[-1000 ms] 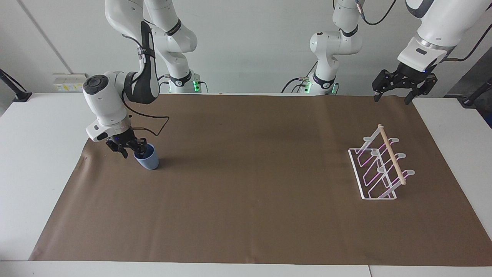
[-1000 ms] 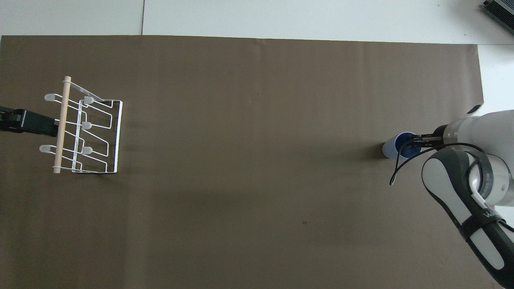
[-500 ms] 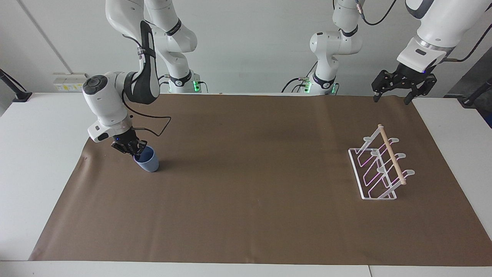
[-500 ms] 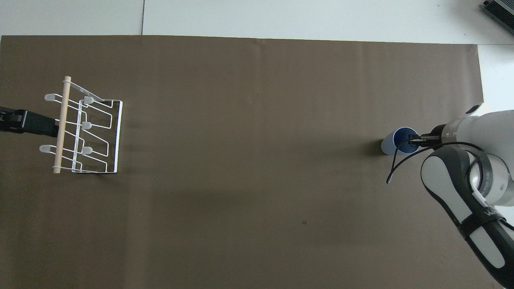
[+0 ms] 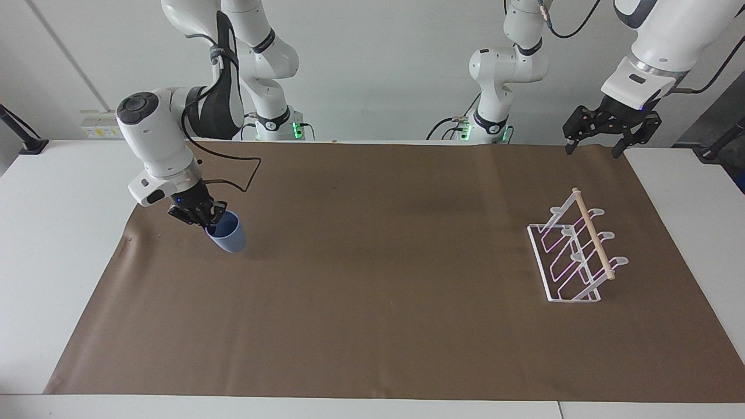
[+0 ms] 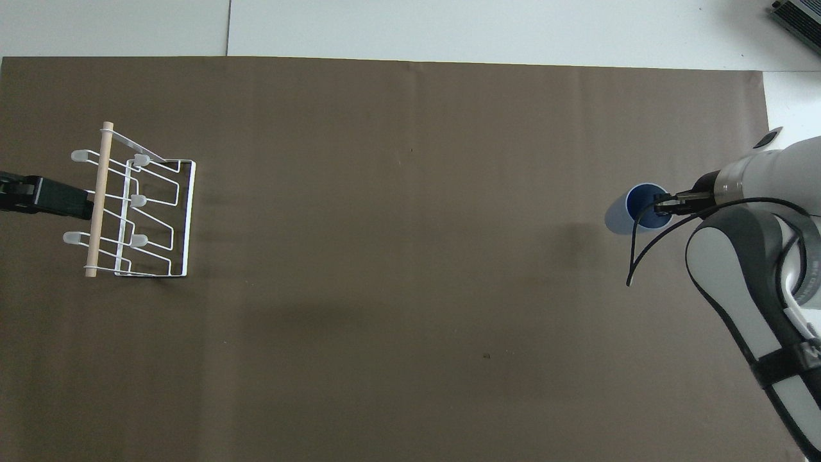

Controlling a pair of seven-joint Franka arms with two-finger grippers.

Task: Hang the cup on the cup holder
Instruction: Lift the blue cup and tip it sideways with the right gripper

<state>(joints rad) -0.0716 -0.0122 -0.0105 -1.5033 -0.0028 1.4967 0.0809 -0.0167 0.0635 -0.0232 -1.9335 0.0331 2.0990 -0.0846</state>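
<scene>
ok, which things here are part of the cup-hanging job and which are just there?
In the job:
- cup, tilted, held at its rim by the right gripper
- cup holder, at the left arm's end of the table

Just there:
- brown mat
- left gripper, open, waiting up by the cup holder

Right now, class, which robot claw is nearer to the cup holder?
Left. The left claw hangs open in the air by the cup holder; the right claw grips the cup at the right arm's end of the table.

High facing camera, steep overhead, shared table (image 5: 372,401)
</scene>
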